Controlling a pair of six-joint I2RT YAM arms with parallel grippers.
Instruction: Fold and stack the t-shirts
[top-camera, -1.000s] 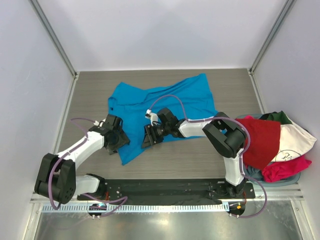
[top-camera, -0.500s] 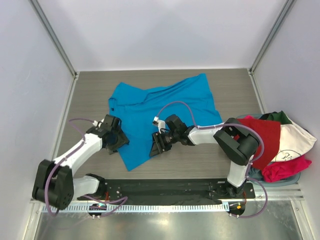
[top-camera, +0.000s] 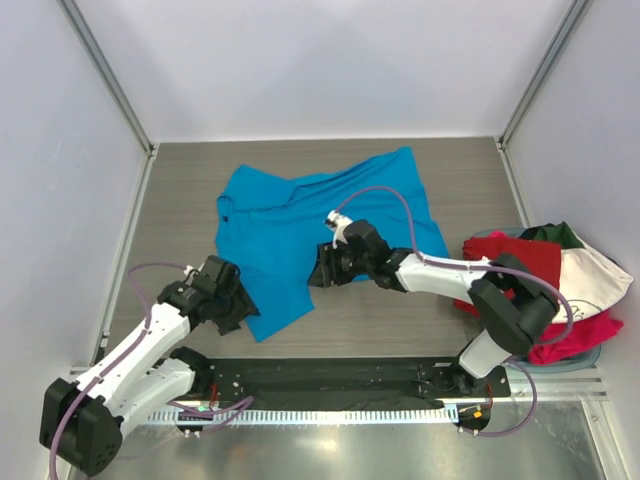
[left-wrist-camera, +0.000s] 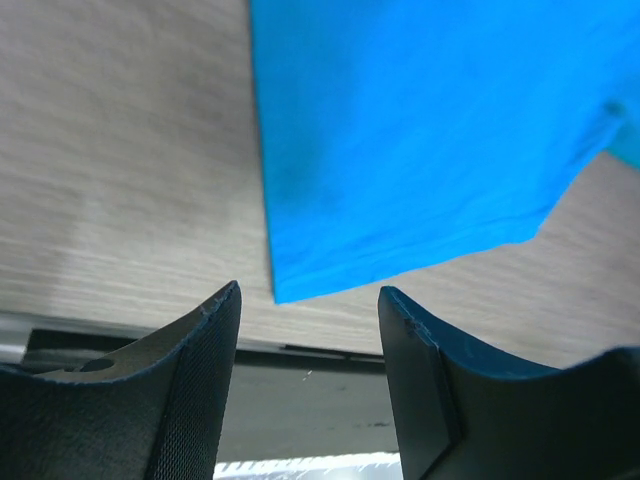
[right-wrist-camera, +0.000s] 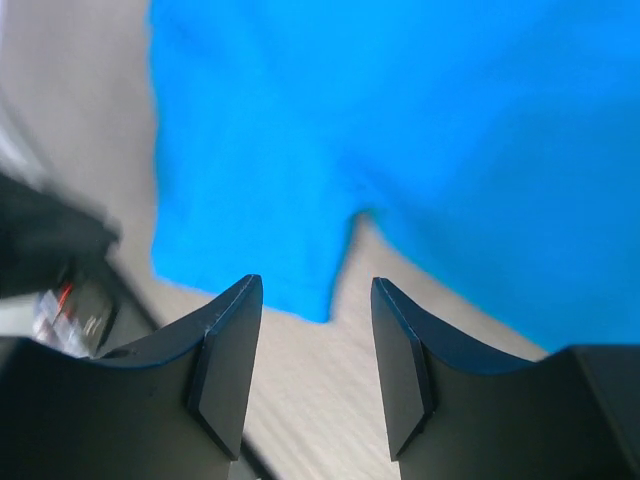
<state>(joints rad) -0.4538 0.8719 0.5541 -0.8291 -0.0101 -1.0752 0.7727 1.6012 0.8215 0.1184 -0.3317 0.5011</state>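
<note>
A bright blue t-shirt (top-camera: 330, 205) lies spread on the wooden table, and its lower flap ends in a corner near the front. My left gripper (top-camera: 240, 313) hovers open just left of that corner, holding nothing. In the left wrist view the blue t-shirt (left-wrist-camera: 420, 130) corner lies just beyond the left gripper (left-wrist-camera: 308, 290). My right gripper (top-camera: 317, 274) is open over the flap's right edge, also holding nothing. The right wrist view shows the blue t-shirt (right-wrist-camera: 400, 120) hem ahead of the right gripper (right-wrist-camera: 316, 282). Red (top-camera: 520, 275), white (top-camera: 590, 278), magenta (top-camera: 578, 335) and green (top-camera: 558, 236) t-shirts are heaped at the right.
The heap sits in a shallow grey-blue basket (top-camera: 565, 362) at the table's right edge. A black base rail (top-camera: 330, 378) runs along the near edge. White walls enclose the table on the left, back and right.
The left arm has drawn back toward the near left, off the blue shirt's flap. The right gripper has shifted right along the flap's edge. Both pairs of jaws have narrowed slightly.
</note>
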